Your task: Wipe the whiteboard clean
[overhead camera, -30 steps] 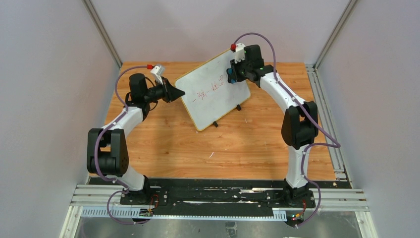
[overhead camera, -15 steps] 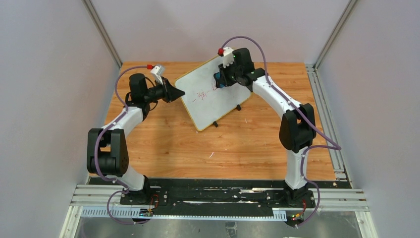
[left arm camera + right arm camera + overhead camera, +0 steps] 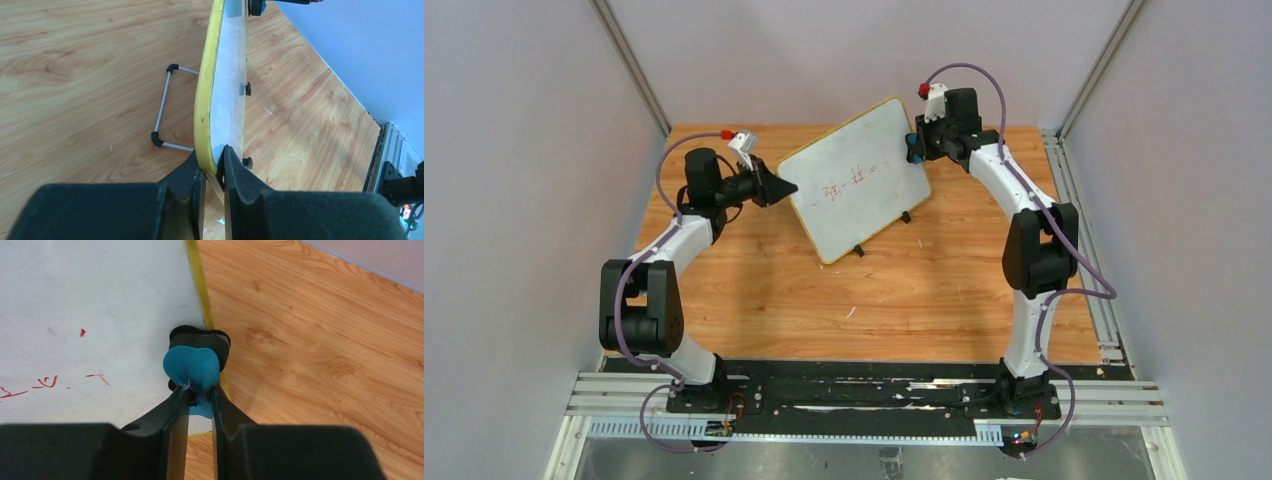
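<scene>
The whiteboard (image 3: 856, 178), white with a thin yellow frame, stands tilted on black feet mid-table and bears red handwriting (image 3: 848, 183). My left gripper (image 3: 782, 188) is shut on its left edge; the left wrist view shows the jaws clamping the yellow frame (image 3: 204, 115). My right gripper (image 3: 914, 146) is shut on a blue eraser (image 3: 192, 366) with a black pad, at the board's right edge. In the right wrist view the board (image 3: 90, 315) shows red marks (image 3: 45, 382) to the eraser's left.
The wire stand (image 3: 165, 105) props the board from behind. Grey walls close the wooden table (image 3: 874, 290) on three sides. A metal rail (image 3: 1079, 200) runs along the right edge.
My right gripper swept with the eraser left across the board's upper part, then back right to its right edge. Red writing remains. The left arm and board have not moved.
</scene>
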Tool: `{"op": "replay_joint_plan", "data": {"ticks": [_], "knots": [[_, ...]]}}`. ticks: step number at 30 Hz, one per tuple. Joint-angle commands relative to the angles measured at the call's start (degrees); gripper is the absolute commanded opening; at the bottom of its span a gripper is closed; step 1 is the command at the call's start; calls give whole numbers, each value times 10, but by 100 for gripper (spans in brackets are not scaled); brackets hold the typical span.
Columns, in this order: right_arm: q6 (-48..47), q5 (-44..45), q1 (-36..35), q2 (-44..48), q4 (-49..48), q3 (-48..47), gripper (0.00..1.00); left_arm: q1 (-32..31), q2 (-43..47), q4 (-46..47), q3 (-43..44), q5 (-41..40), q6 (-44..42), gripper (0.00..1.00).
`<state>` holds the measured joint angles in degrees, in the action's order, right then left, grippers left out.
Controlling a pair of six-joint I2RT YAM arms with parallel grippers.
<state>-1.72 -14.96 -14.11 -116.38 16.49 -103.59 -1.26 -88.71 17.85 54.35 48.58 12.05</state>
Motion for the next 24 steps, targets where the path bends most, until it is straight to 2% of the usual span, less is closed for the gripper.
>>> {"op": "replay_joint_plan", "data": {"ticks": [1, 8, 17, 24], "knots": [[9, -9, -23, 8, -19, 18, 1, -1, -7, -41, -5, -40, -80, 0], [21, -9, -63, 41, -42, 60, 1, -1, -8, -40, -5, -41, -80, 0], [17, 19, -148, 77, -52, 87, 1, -1, -7, -40, -6, -41, -82, 0], [-2, 46, -145, 51, -35, 50, 0, -1, -7, -40, -6, -39, -82, 0]]}}
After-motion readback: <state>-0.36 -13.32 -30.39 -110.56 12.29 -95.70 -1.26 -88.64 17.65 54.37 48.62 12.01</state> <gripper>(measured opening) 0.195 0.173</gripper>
